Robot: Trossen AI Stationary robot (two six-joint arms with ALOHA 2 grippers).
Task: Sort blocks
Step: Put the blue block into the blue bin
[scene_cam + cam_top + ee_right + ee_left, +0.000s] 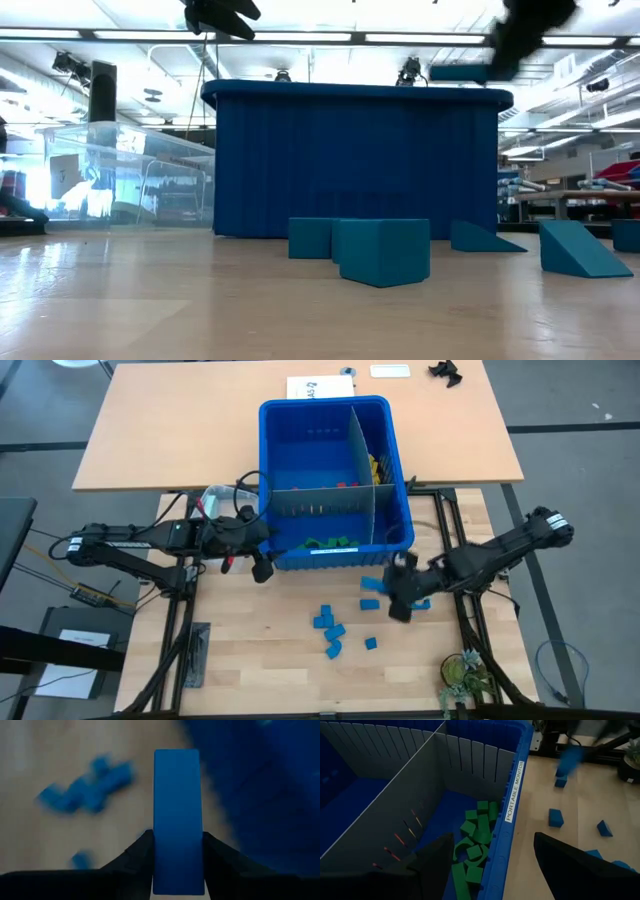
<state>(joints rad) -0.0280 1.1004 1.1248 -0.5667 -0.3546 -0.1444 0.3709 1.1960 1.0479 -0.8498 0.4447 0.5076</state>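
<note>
The right gripper (177,865) pinches a long flat blue plastic block (177,815) by one end, its long axis running straight out past the fingertips. It hangs above the table, just in front of the large divided blue plastic bin (385,545)'s near wall, a little left of its right corner. Farther left, the left gripper (492,860) waits, spread over the bin's near wall.

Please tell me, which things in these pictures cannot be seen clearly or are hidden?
- Right pincer: shut on a long blue block; in the right wrist view the table blocks behind it are blurred.
- Red blocks and yellow blocks: too small to count in the high view, partly behind the grey divider.
- Blue bin: in the low view its wall hides its contents.
- Left pincer: open; its fingers hide part of the green blocks.
</note>
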